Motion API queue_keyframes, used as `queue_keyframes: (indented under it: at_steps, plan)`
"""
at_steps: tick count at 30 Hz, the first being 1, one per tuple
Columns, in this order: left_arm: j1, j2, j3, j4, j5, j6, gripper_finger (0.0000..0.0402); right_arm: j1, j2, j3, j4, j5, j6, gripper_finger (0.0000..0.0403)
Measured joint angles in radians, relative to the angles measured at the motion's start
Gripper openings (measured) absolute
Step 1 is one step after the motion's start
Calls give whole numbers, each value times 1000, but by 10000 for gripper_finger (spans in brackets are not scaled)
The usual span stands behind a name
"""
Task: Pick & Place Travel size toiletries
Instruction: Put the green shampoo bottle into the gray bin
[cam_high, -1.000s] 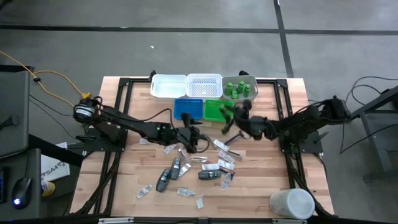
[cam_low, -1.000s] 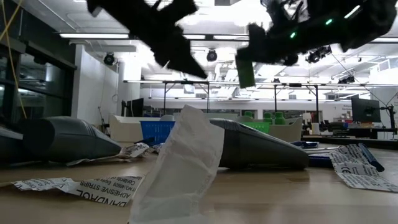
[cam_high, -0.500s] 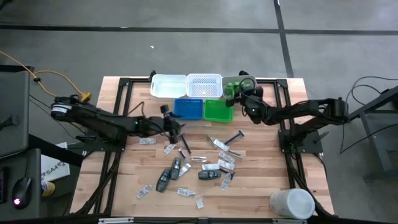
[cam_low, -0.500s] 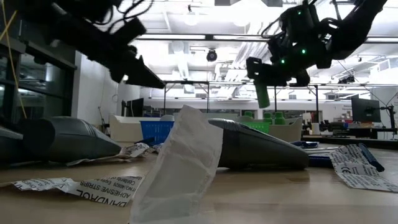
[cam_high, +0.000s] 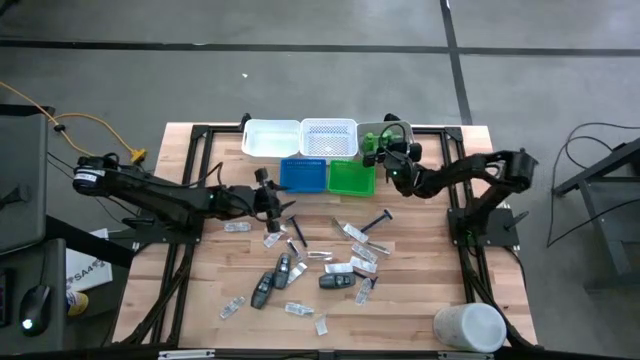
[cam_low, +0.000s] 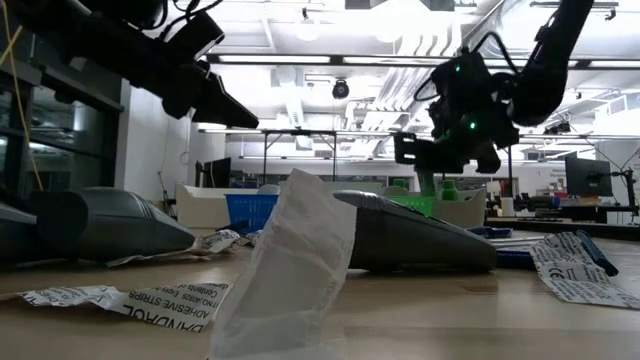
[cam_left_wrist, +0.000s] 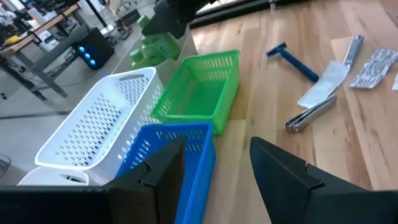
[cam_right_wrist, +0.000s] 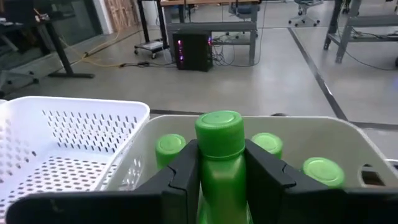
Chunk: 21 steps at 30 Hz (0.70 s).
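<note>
While right pincer (cam_right_wrist: 221, 180) clamps green bottle (cam_right_wrist: 220, 155) over bin (cam_high: 398, 132), upper right of centre: rigid, light, slick plastic; hold mid-body. Left pincer (cam_left_wrist: 214, 165) apart, empty.

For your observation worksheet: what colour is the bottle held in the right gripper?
Green, cap included. The bottle sits between the right gripper's fingers, clearest in the right wrist view.

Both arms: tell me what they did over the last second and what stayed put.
The right hand, shut on a green bottle, carried it from beside the green tray back to the bin of green bottles. The left hand drew back level toward its own base, its fingers narrowing with nothing between them. The scattered toiletries and the white container did not move.
</note>
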Motion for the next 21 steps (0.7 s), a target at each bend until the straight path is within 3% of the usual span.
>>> queue_keyframes:
  at_steps: [8, 16, 21]
  plan:
    - [0, 0, 0, 3, 3, -8, 177, -44, 80, 0, 47, -5, 47, 85]
    - [0, 0, 0, -1, 3, -8, 177, -46, 80, 0, 46, -14, 52, 175]
    - [0, 0, 0, -3, 3, -9, 177, -42, 59, 0, 39, -46, 10, 204]
